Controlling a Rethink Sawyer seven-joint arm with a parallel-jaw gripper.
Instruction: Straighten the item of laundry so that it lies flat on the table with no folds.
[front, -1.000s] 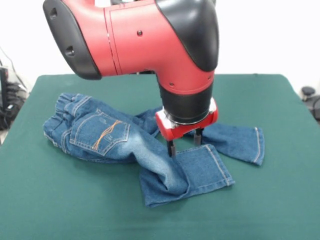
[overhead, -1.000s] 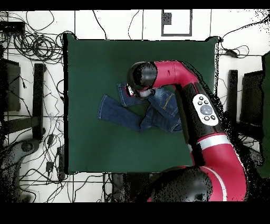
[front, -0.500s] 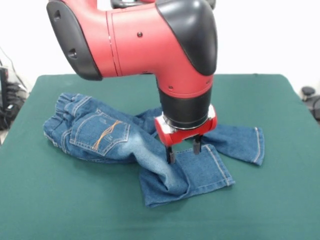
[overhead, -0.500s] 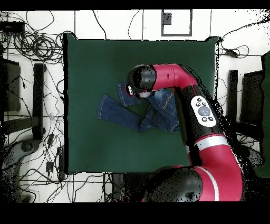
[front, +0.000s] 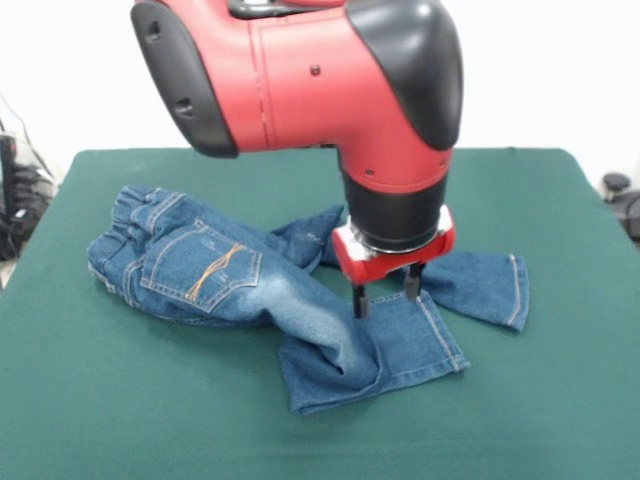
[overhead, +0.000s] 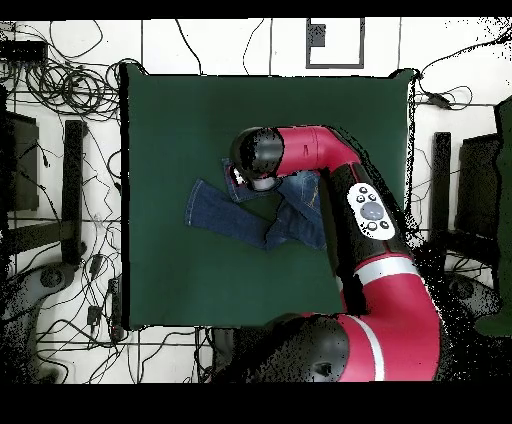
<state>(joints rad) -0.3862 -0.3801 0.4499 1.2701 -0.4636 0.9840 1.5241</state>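
Observation:
The jeans (front: 210, 265) lie crumpled on the green table (front: 560, 400), waistband to the left and a back pocket with orange stitching facing up. One leg is folded back on itself toward the front, its hem (front: 440, 335) pointing right. The other leg (front: 490, 285) stretches right behind it. My gripper (front: 385, 293) hangs open just over the folded leg's upper edge, fingertips (front: 359, 303) at or barely above the denim, with nothing gripped. In the overhead view the jeans (overhead: 225, 215) show left of the arm, whose wrist (overhead: 255, 158) hides the gripper.
Bare green cloth (overhead: 180, 120) surrounds the jeans on all sides. Tangled cables (overhead: 60, 90) lie on the floor beside the table, and dark equipment (front: 615, 190) stands off its edge.
The arm and gripper have shifted right in the front view, along the folded leg toward its hem. The jeans have not moved.

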